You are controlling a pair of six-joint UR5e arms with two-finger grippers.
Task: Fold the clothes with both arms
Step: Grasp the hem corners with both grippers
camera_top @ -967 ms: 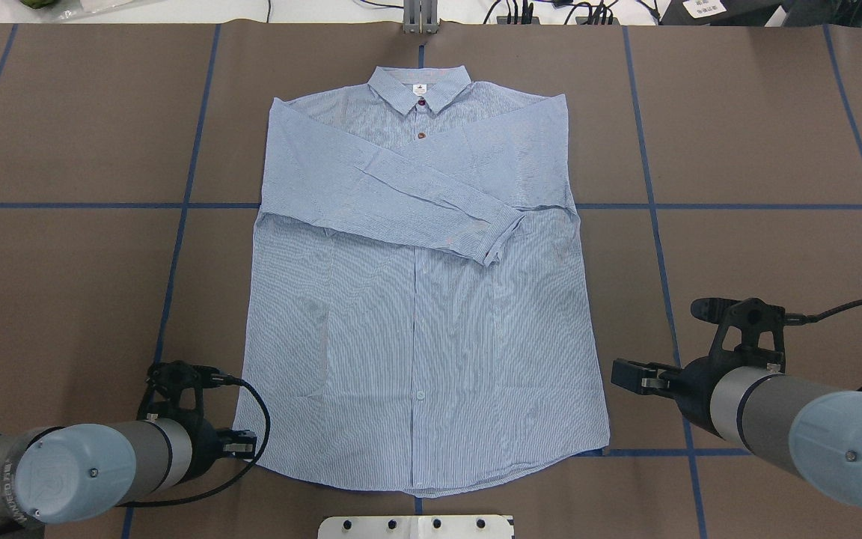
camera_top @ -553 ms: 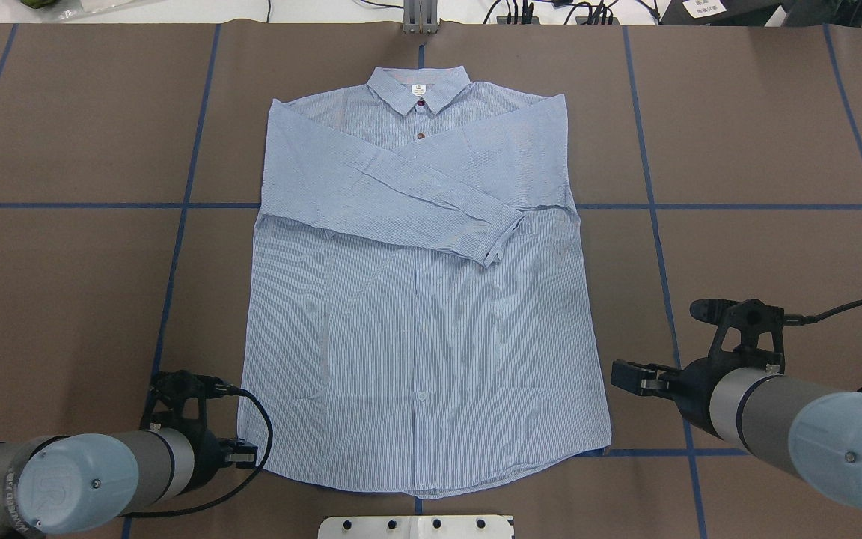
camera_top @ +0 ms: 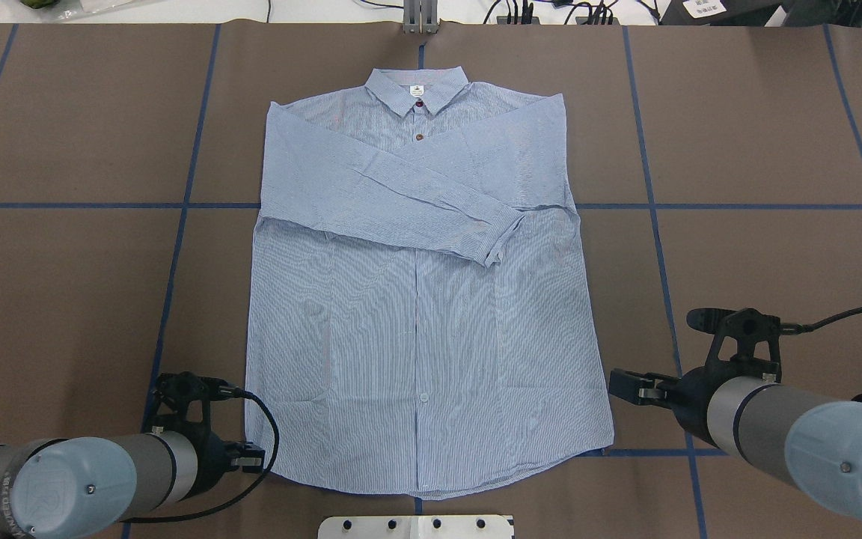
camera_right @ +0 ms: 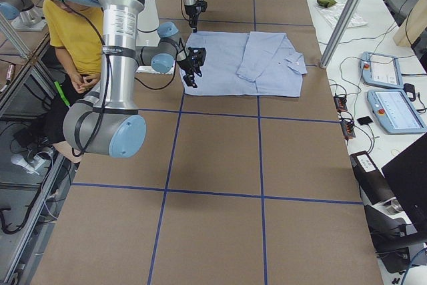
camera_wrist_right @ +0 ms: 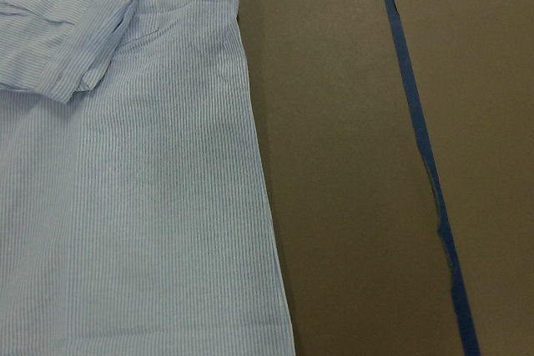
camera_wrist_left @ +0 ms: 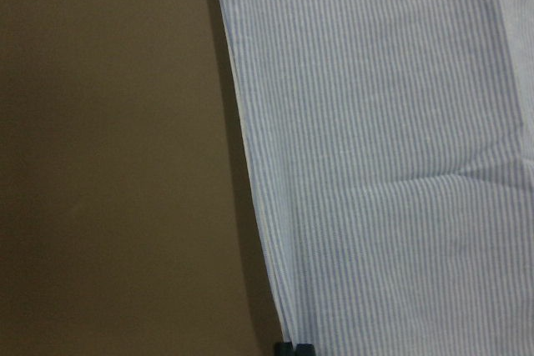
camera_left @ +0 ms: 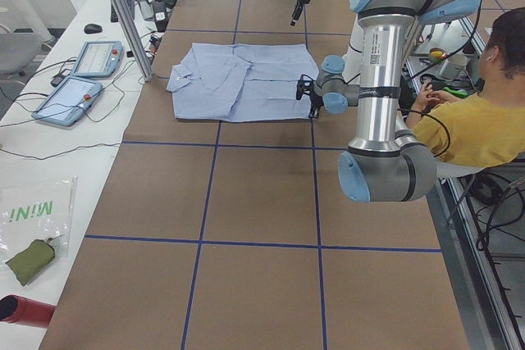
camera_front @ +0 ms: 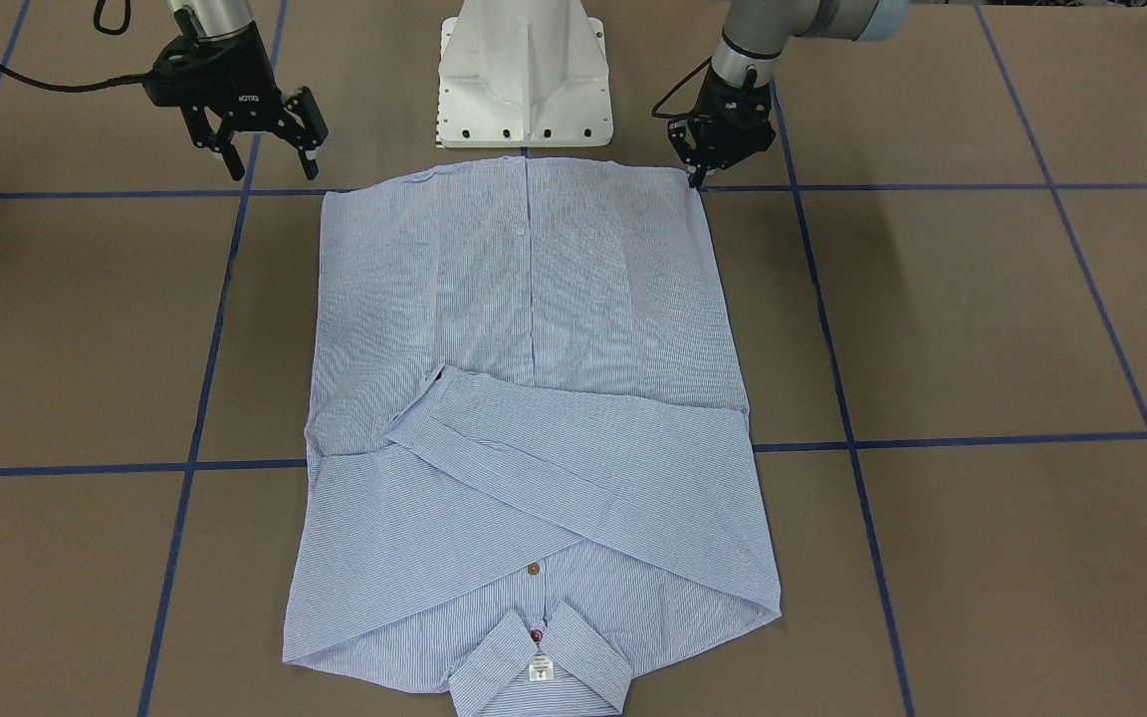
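blue shirt (camera_top: 423,314) flat on taped brown table (camera_top: 64,299), collar pointing away from white base (camera_front: 524,70), hem nearest it.
left gripper (camera_front: 696,174) pinches a hem corner; right gripper (camera_front: 272,164) spread, empty.

Seen from behind the robot, the shirt (camera_top: 416,337) lies flat in the middle of the table (camera_top: 775,135), collar (camera_top: 417,88) at twelve o'clock and hem at six, toward the base (camera_top: 416,526). Both sleeves cross the chest, the one from ten o'clock on top. The left gripper (camera_top: 251,458) meets the hem's seven o'clock corner; the right gripper (camera_top: 625,383) hangs just beside the four o'clock edge, apart from it.
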